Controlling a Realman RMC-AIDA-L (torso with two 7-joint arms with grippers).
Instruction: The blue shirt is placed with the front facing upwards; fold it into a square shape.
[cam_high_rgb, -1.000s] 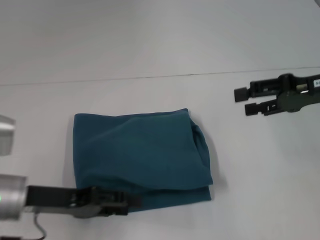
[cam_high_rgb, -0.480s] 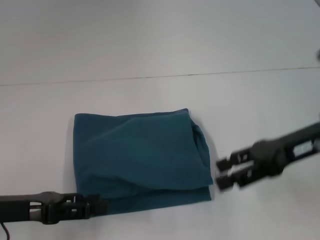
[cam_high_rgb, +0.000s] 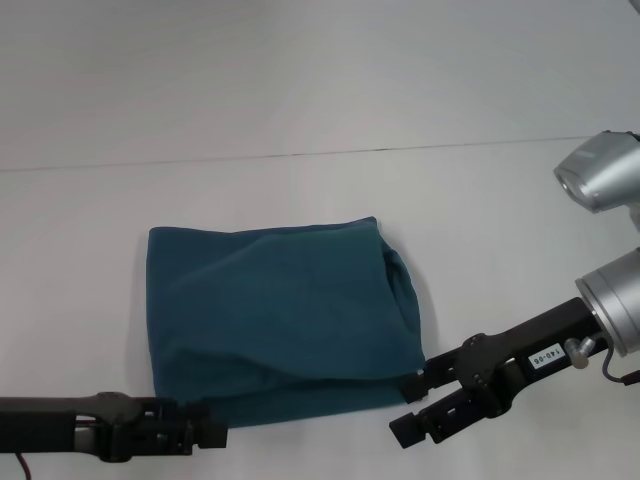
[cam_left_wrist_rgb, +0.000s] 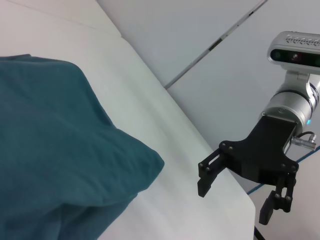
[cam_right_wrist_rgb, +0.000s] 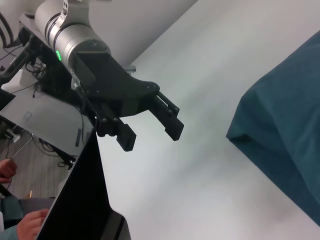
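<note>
Blue shirt (cam_high_rgb: 275, 310) lettering, collar folded inside, unseen; shirt cut by frame edge in both wrist views. Left gripper (cam_high_rgb: 205, 437) arm runs off frame; label on right gripper (cam_high_rgb: 415, 400) reads 140-06

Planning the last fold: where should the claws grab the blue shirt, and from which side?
Probably the two near corners of the blue shirt, approached low from the robot's side. It lies folded flat, and its near edge shows stacked layers a finger could slip under. The left claw and the right claw, both open, already flank those corners.
</note>
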